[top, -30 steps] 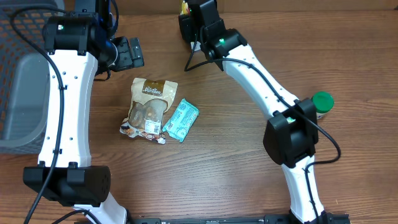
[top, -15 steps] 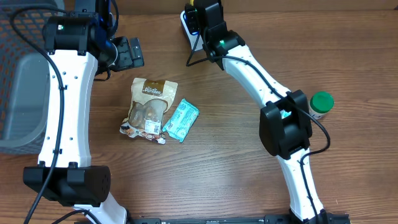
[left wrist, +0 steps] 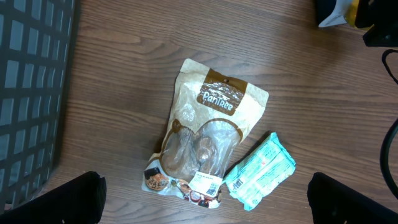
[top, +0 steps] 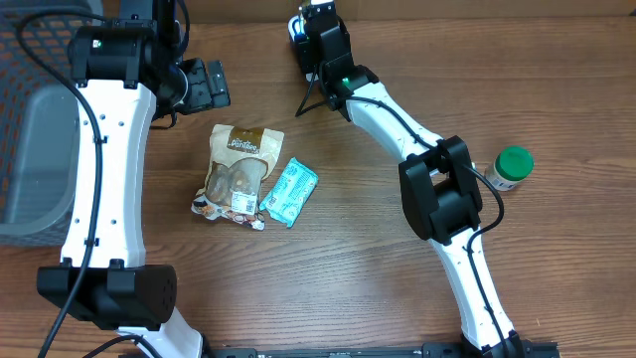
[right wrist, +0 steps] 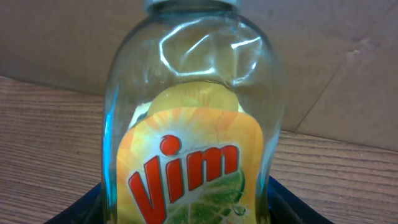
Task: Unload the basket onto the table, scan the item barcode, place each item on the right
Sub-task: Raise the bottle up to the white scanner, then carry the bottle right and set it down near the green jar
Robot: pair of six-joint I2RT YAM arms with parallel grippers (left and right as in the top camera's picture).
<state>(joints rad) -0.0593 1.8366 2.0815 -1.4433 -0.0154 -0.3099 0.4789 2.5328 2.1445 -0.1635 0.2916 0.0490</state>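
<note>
A clear glass-like Vim bottle (right wrist: 193,124) with a yellow label fills the right wrist view, upright between the dark fingers (right wrist: 87,208) of my right gripper (right wrist: 189,211), which is shut on it. No barcode shows on this side. Overhead, the right gripper (top: 310,25) sits at the table's far edge, and the bottle is mostly hidden under the wrist. My left gripper (top: 204,85) hangs open and empty above the table. Its two black fingertips (left wrist: 56,199) frame a brown snack pouch (left wrist: 208,134) and a teal packet (left wrist: 260,171).
The pouch (top: 237,171) and teal packet (top: 289,192) lie side by side at centre-left. A green-lidded jar (top: 513,166) stands at the right. A grey plastic basket (top: 30,60) is at the left. A thin black cable (top: 316,94) is below the right wrist.
The right arm's elbow has swung left and its wrist, with the bottle, has come down toward the table. The left arm and the packets have not moved.
</note>
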